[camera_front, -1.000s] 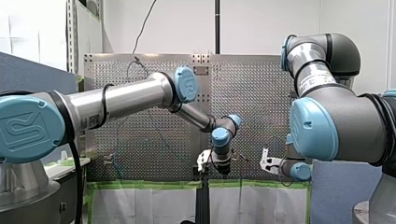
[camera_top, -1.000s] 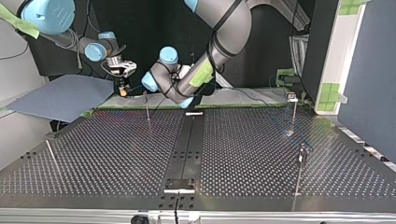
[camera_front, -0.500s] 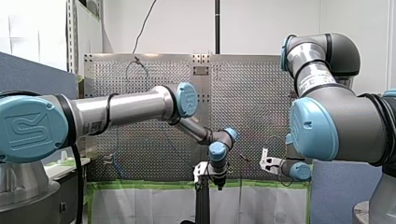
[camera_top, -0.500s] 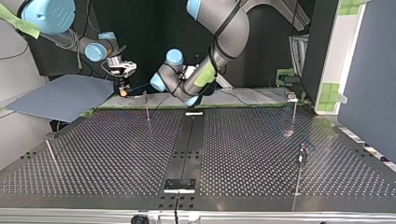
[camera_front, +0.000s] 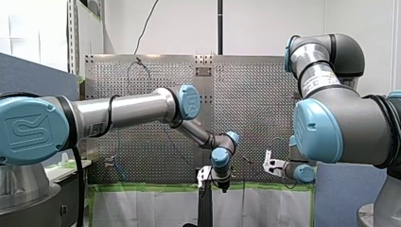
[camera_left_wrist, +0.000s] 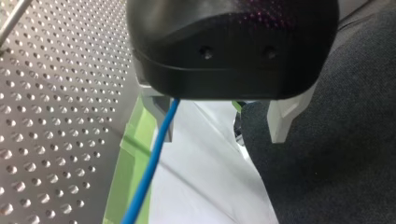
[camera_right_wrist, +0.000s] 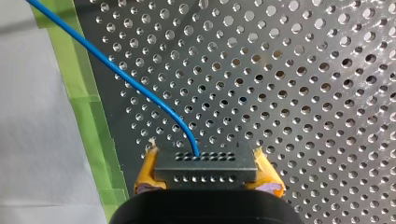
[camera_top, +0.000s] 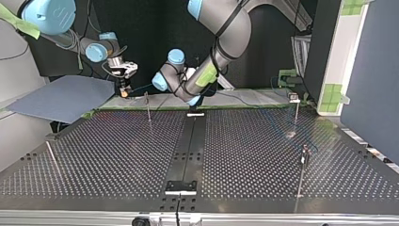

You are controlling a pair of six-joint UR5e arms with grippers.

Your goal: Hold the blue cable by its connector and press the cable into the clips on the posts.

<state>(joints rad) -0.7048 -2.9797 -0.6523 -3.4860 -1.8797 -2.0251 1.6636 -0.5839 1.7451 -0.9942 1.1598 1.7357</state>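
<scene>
The yellow pads of my right gripper pinch the one black connector. The one blue cable leaves its far face and curves over the perforated table toward the green tape. The two pale fingers of my left gripper stand spread apart, and the cable runs just beside one of them, not pinched. In the top view I count three upright posts, well apart, and one thin rod leaning at the lower left, with wide perforated surface between them. Both arms work at the far edge, in the upper part of the frame. Compared with one second ago, my right arm's wrist is lower in the front view and further right in the top view; my left gripper keeps its place.
</scene>
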